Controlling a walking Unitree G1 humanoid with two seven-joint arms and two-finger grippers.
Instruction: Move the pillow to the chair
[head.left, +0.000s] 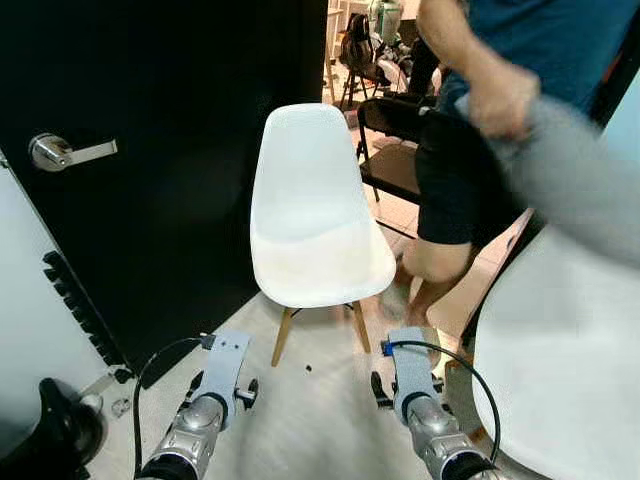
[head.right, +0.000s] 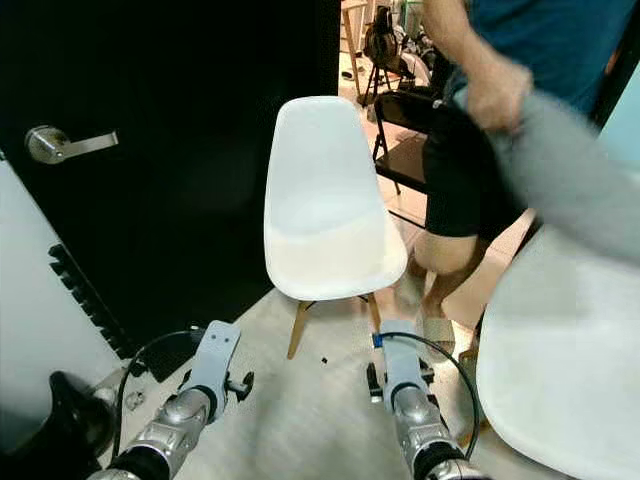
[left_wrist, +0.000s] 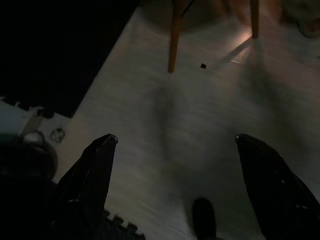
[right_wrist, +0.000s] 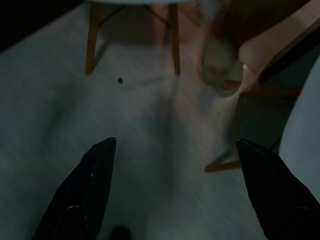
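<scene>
Pillow: the grey pillow is at the far right, blurred, gripped at its top edge by a person's hand. It hangs over a second white seat on the near right. You do not have it.
Chair: the white chair stands straight ahead, centre, seat bare, wooden legs on the pale floor.
Left gripper: the left gripper is low over the floor, fingers spread wide, holding nothing.
Right gripper: the right gripper is likewise low, fingers apart and bare, pointing at the floor near the chair legs.
Step in hand: likely waiting for the pillow to be set down or offered; reaching has not begun.
How to do it well: turn right toward the pillow, raise both arms, and take it by a thick edge once it is at rest. Soft fabric will sag, so close on a full fold, then carry it left and lower it flat onto the chair seat.
In the way: the person stands just right of the chair; keep your arms off their legs.
Around: a black door with a metal handle on the left; a folding chair farther back.
</scene>
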